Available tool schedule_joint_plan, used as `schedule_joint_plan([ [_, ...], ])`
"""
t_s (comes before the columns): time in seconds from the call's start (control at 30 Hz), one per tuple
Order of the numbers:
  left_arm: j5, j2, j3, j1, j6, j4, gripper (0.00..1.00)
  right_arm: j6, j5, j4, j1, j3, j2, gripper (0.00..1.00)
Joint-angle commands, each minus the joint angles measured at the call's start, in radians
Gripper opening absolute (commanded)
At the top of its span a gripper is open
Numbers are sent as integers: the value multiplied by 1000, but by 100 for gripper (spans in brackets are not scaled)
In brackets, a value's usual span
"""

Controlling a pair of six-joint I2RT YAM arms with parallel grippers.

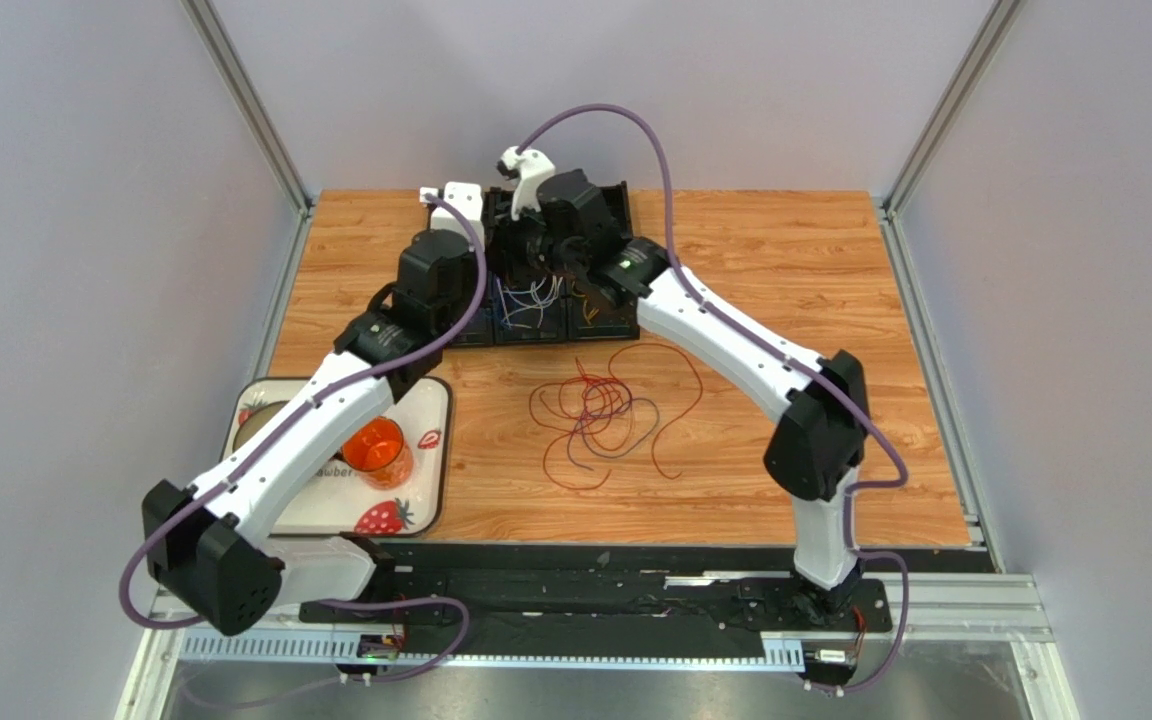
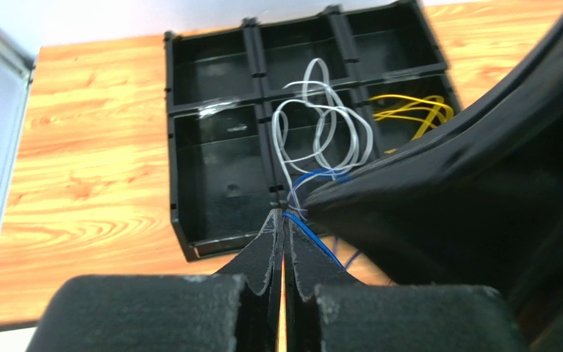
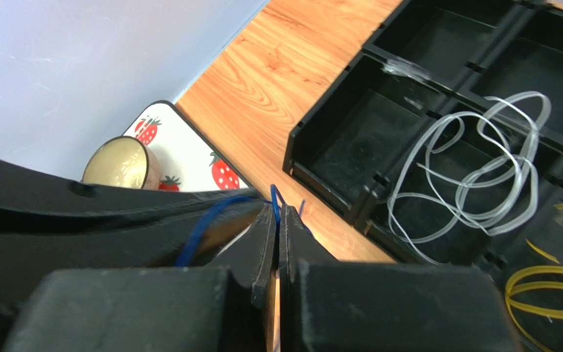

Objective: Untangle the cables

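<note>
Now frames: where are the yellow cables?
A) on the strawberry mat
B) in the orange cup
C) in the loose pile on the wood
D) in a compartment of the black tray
D: the yellow cables lie looped inside a compartment of the black tray, beside the one holding the white cables. The loose pile on the wood shows only red and dark strands.

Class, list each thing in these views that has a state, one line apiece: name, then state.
Left gripper: shut on the blue cable.
Right gripper: shut on the same blue cable.
White cables: lying in loose loops in the black bin.
Yellow cables: coiled in the neighbouring compartment.
Red cables: tangled on the table.
</note>
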State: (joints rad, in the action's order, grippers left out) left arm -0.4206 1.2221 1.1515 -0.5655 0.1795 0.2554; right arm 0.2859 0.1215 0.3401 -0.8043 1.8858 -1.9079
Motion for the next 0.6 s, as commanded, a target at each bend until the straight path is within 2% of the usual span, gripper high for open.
schedule_joint_plan([
  [0.0,17,91,74,74,26,27,0,-28,52,14,1,163,-107,0],
  [0.27,85,229,149,187,9,2,0,-8,53,-3,4,404,-342,0],
  [0.57,112,390,238,257,0,-18,0,41,44,-183,30,426,-447,0],
])
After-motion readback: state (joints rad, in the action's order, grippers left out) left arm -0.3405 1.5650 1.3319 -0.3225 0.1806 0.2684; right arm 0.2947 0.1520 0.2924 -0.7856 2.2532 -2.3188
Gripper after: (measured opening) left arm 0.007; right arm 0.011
